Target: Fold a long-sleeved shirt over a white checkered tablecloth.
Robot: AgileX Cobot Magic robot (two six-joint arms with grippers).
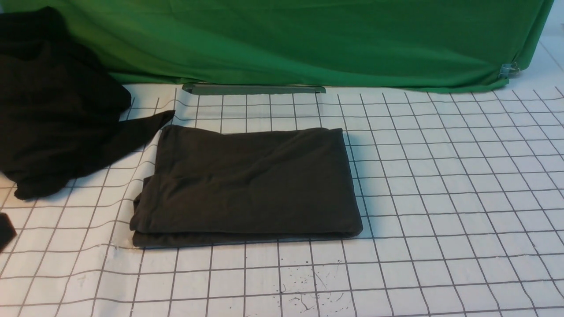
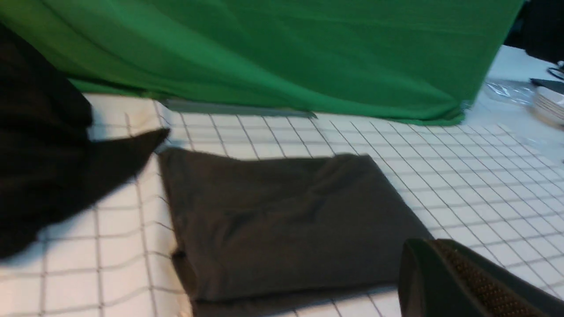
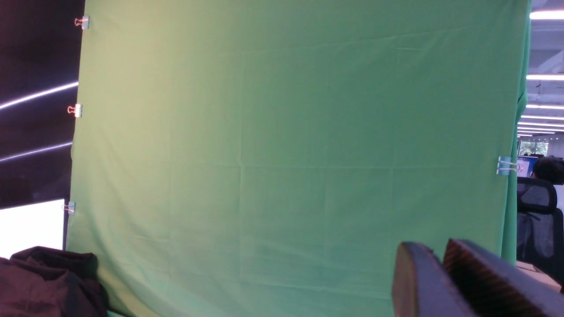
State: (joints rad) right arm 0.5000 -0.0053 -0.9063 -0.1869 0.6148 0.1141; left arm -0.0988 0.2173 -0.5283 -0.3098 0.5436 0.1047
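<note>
Well, your left gripper (image 2: 431, 243) is closed, its fingers together with nothing between them. Your right gripper (image 3: 441, 253) stands slightly open, a narrow gap between its fingertips and no cloth in it. Neither one touches the shirt.

Out from there, you have the long-sleeved shirt (image 1: 260, 189) lying on the white checkered tablecloth (image 1: 440, 211), left of centre in your front view. It's folded into a low, roughly rectangular bundle, its long sides running left to right. A diagonal ridge crosses the top, the left end is uneven, and a lower layer peeks out along the near edge.

At your far left sits a heap of blacker garments (image 1: 57, 101), with one pointed end reaching close to the shirt's far left corner. Small dark specks mark the tablecloth on your side of the shirt. Beyond the tablecloth's far edge hangs the green cloth (image 1: 308, 39); your right wrist camera faces it, showing metal clips (image 3: 503, 166) along its sides.
</note>
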